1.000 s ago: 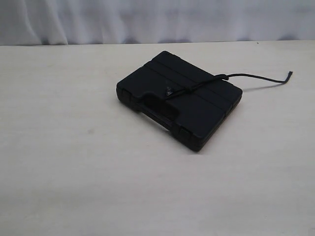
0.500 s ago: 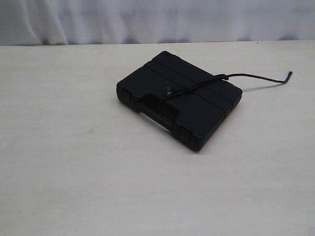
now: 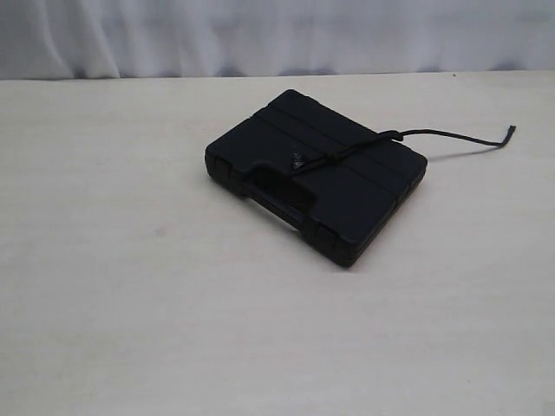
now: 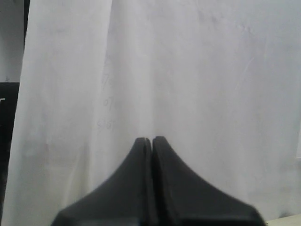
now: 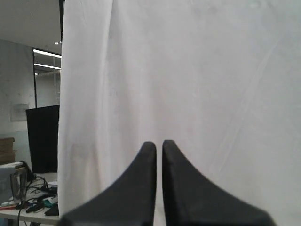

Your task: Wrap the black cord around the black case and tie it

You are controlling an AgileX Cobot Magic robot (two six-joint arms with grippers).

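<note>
The black case (image 3: 347, 186) lies flat on the pale table (image 3: 130, 303), a little right of centre in the exterior view. The black cord (image 3: 451, 135) runs across its lid to a knot near the handle cut-out, and its free end trails off to the right, lifted slightly above the table. Neither arm shows in the exterior view. My left gripper (image 4: 152, 139) is shut with nothing in it and faces a white curtain. My right gripper (image 5: 159, 143) is shut too, a thin slit between its fingertips, empty, facing the same curtain.
A white curtain (image 3: 277, 35) hangs behind the table's far edge. In the right wrist view a cluttered desk (image 5: 28, 200) and a dark monitor (image 5: 43, 136) show past the curtain's edge.
</note>
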